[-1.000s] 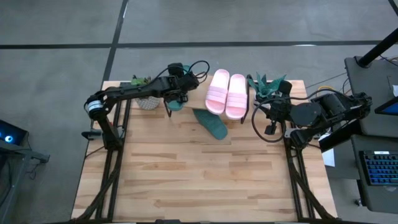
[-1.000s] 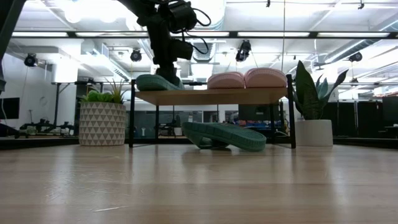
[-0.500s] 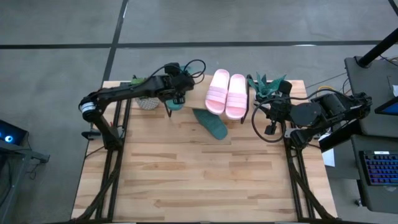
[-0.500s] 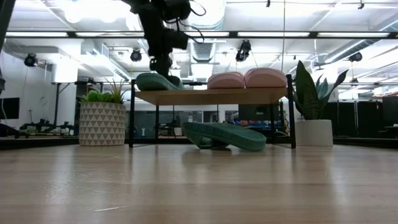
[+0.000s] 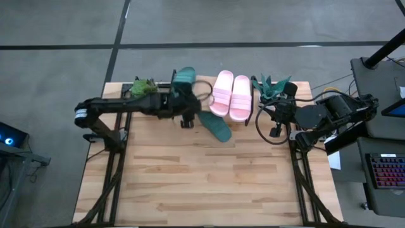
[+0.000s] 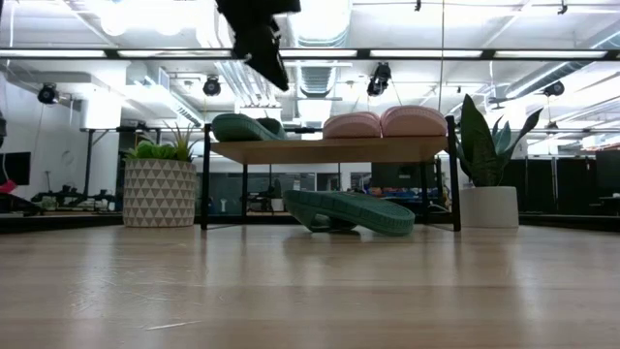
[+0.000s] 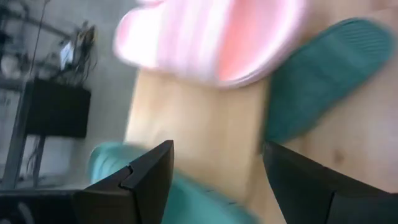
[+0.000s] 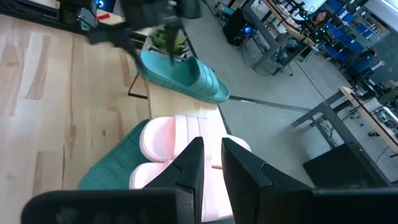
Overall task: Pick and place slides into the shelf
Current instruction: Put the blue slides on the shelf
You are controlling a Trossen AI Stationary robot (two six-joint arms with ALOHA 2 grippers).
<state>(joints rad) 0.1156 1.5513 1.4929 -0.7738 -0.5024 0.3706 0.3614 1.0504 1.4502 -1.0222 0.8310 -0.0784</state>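
Observation:
A dark green slide lies on the left end of the shelf's plank; it also shows in the low view. Two pink slides lie side by side on the plank's right half. The second green slide lies slantwise on the table, its far end under the shelf. My left gripper is open and empty, high above the shelf's left part, near the second green slide in the high view. My right gripper waits shut at the shelf's right end.
A potted plant in a patterned pot stands left of the shelf, and a tall-leaved plant in a white pot stands right of it. The slatted wooden table stretches toward the near edge.
My left gripper has gone up and toward the table's near edge, away from the green slide on the shelf's left end. That slide stays on the plank and now shows partly uncovered from above.

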